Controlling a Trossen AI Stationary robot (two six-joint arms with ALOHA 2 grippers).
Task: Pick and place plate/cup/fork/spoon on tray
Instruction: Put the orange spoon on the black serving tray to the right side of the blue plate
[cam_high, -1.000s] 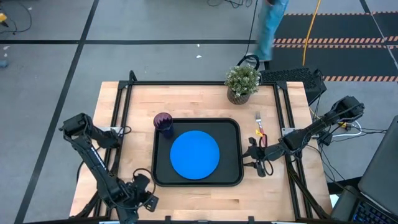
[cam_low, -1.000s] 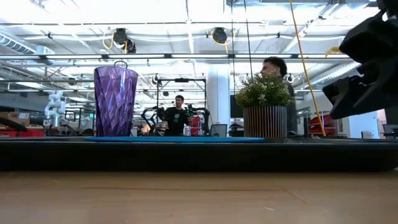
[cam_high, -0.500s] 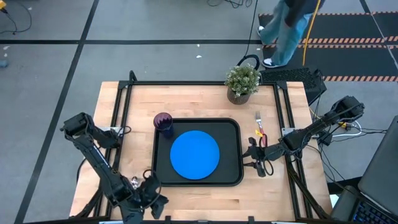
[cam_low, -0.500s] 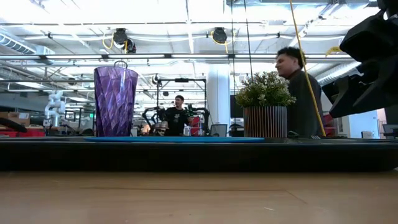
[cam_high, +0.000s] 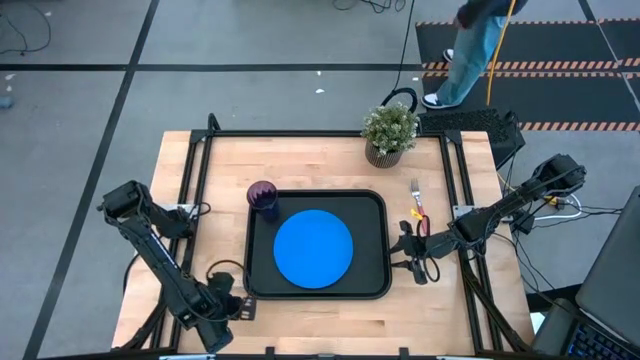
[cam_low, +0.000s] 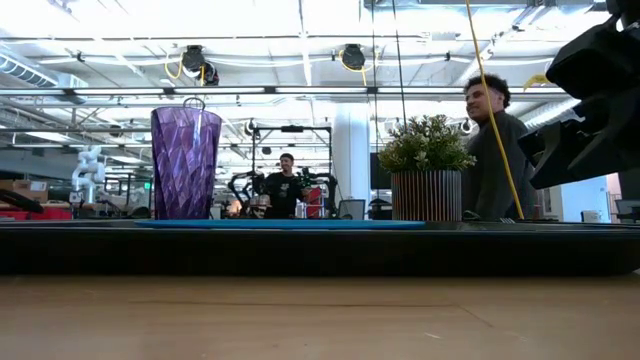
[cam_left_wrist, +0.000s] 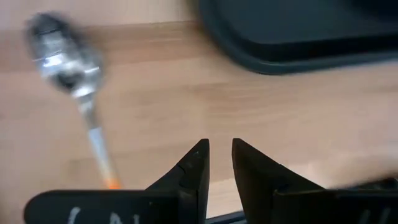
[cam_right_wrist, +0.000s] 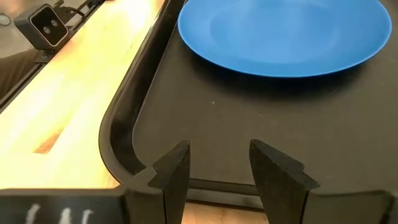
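One spoon (cam_left_wrist: 81, 106) lies on bare wood beside the left gripper's (cam_left_wrist: 219, 165) nearly closed fingers; they should spread and centre over its handle. Right gripper (cam_right_wrist: 217, 165), fingers parted, waits over the tray's (cam_right_wrist: 124, 134) rim.

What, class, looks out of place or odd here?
Nothing is spilled or damaged. The cup stands upright on the tray beside the plate, but the fork and spoon lie on the table.
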